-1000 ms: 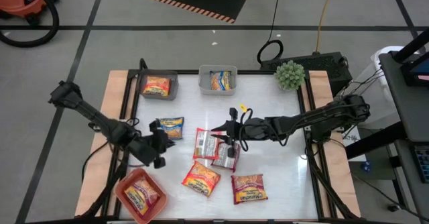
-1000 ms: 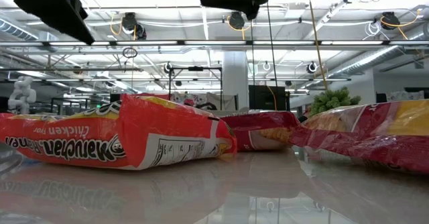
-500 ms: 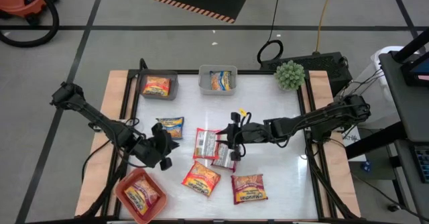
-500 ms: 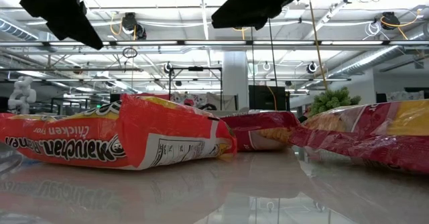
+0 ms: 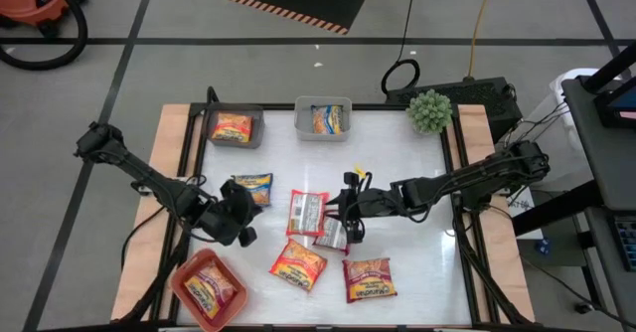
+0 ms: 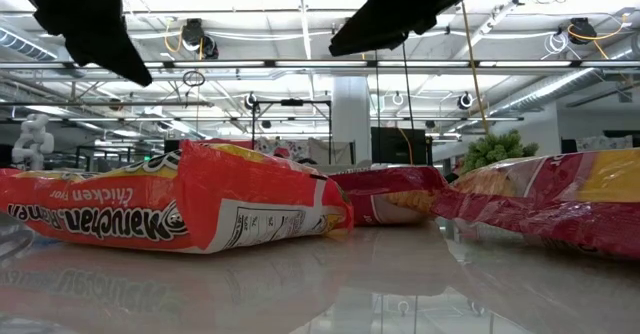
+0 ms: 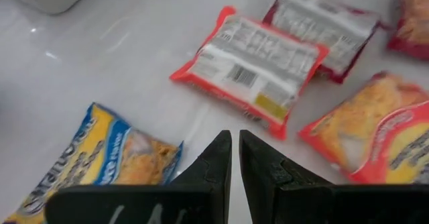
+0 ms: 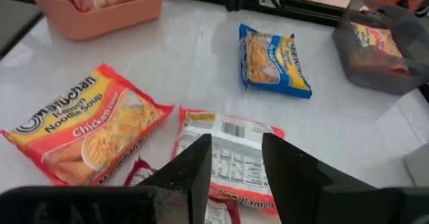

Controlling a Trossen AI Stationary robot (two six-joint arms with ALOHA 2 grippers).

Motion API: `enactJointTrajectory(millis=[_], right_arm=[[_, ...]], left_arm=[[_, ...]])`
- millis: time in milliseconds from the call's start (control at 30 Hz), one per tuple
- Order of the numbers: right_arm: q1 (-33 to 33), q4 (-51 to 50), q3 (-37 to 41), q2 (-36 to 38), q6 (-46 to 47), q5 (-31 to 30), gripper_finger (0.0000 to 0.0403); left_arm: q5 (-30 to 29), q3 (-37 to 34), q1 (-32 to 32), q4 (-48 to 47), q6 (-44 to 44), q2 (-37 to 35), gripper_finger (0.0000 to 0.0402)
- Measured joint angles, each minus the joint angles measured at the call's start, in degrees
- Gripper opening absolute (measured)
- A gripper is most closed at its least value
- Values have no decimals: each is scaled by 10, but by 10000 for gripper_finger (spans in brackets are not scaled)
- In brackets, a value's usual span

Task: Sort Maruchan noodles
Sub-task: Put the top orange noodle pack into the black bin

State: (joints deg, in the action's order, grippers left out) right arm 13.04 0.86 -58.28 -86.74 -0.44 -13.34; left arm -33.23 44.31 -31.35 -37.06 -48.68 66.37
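Item: noodle packets, loose mid-desk. White-backed packet overlaps a second packet.

Right end effector: above that overlap, fingers apart, nothing held.

Left end effector: beside the blue packet, fingers together, empty.

Risk: a descent here likely pinches both packets, or skids one aside.

Views: the right wrist view reads "Chicken" on the orange packet; overhead shows three bins.

There were 8 noodle packets in all. 5 lay loose on the table: 1 blue packet, 2 face-down packets overlapping mid-table, and 2 orange-red packets nearer the front. 3 bins each held 1 packet: a grey bin, a clear bin and a salmon-red bin.
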Motion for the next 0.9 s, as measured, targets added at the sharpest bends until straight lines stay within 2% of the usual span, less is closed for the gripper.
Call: enactJointTrajectory(millis=[100, 367, 533, 733, 900], right_arm=[[0, 0, 0, 0, -3, 0, 128], [-1, 1, 0, 0, -15, 0, 128], [-1, 1, 0, 0, -24, 0, 128], [-2, 5, 0, 0, -42, 0, 128], [-7, 6, 0, 1, -69, -1, 128]], left_arm=[[-3, 0, 4, -38, -20, 0, 35], [-3, 0, 23, -184, -166, 0, 35], [18, 0, 25, -220, -217, 0, 39], [44, 0, 37, -249, -265, 0, 84], [59, 0, 63, -252, -272, 0, 126]])
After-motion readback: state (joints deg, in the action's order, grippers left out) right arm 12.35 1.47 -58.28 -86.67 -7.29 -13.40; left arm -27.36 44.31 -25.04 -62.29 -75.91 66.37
